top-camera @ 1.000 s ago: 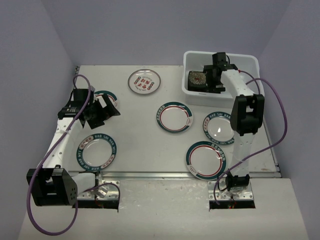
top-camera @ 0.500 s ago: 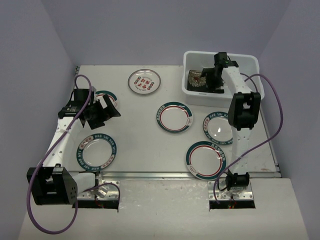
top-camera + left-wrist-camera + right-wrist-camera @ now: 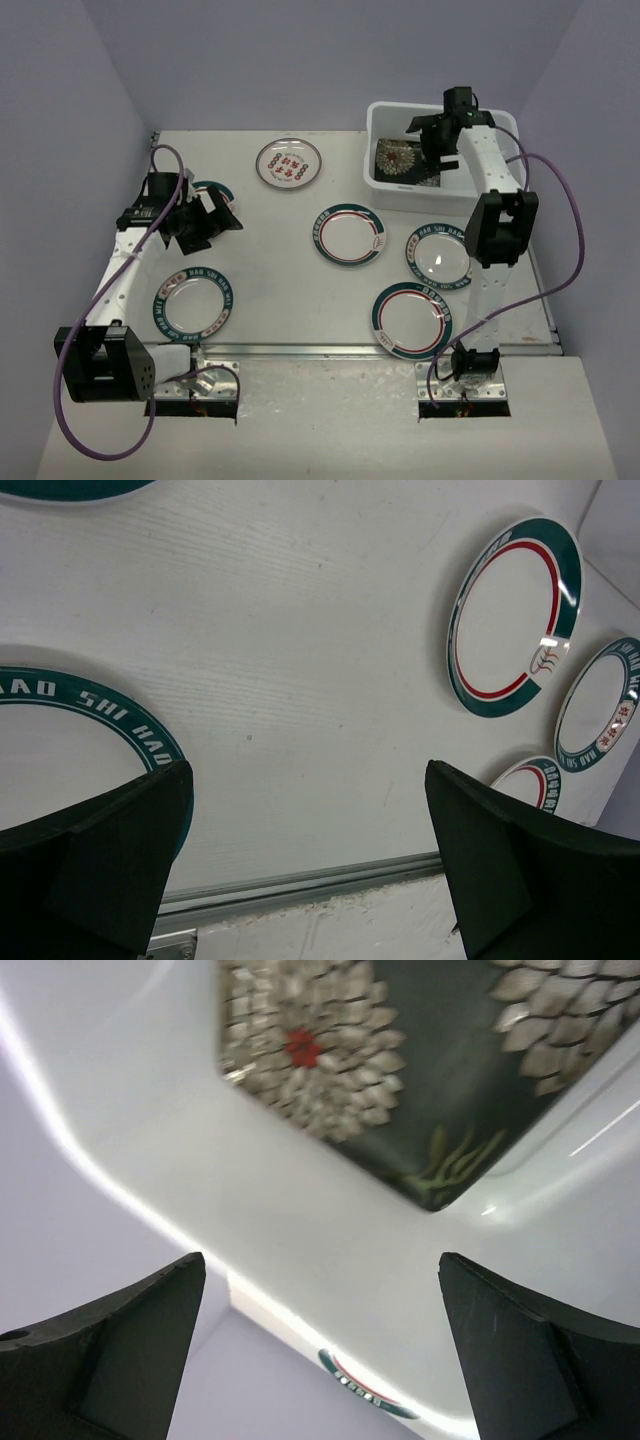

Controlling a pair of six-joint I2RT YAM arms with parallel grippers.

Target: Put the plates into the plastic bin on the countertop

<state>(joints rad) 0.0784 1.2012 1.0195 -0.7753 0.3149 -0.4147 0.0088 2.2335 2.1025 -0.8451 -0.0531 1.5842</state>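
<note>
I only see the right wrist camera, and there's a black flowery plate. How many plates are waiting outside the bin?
Observer: Six lie on the countertop: five teal-rimmed plates and one red-patterned plate.
Operator: Where's the other arm?
Observer: The left gripper hangs open at the left side, partly hiding the far-left teal plate from above.
Operator: Is my gripper over the bin?
Observer: Yes, the right gripper is open above the plastic bin, which sits at the far right corner.
</note>
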